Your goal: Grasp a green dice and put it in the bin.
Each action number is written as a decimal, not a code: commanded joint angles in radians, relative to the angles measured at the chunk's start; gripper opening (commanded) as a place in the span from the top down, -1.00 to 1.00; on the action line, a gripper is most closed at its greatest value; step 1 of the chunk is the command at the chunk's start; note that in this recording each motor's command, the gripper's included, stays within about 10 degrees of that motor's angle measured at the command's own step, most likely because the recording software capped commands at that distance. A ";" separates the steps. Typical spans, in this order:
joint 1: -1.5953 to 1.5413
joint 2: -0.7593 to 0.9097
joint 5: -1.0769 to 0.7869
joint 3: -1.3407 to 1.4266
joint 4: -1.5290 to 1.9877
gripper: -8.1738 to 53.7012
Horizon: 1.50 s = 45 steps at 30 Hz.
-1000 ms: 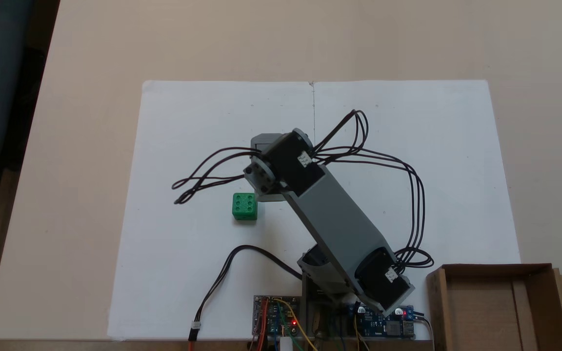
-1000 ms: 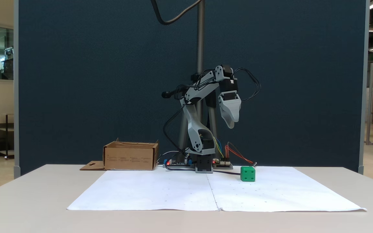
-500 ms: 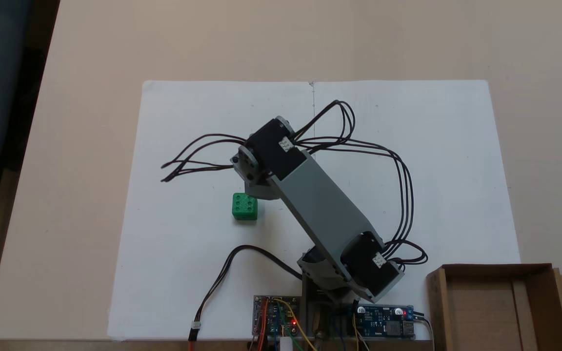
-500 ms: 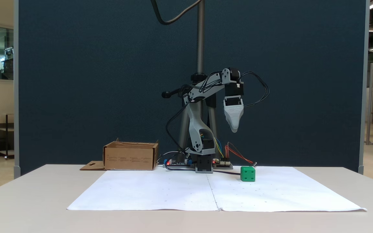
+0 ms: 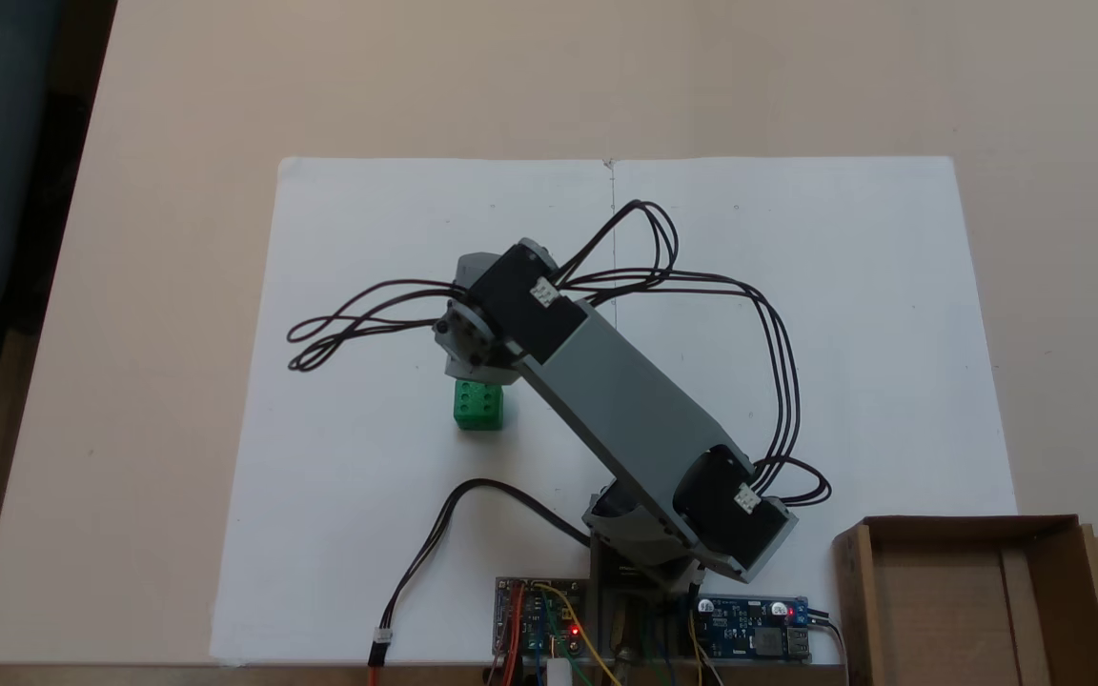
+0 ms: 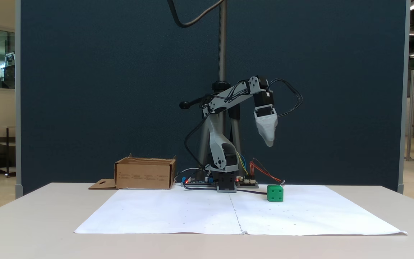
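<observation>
Your gripper [image 6: 270, 143] hung well above the green dice [image 6: 275, 193], jaw state not discernible | dice sat on the white paper [image 5: 797, 286], about midway between its arm-side and far edges | bin [image 5: 973, 600] stood at the tabletop [image 5: 177, 143] corner beside the arm base.

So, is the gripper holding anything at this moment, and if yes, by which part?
Nothing is held. The gripper hangs high above the green dice, which sits untouched on the white paper.
</observation>
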 commanded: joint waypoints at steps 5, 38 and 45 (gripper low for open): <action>-0.147 0.014 0.081 0.095 -0.215 -0.59; -0.084 0.141 0.245 0.430 -0.245 -0.59; -0.084 0.146 0.273 0.428 -0.281 -0.59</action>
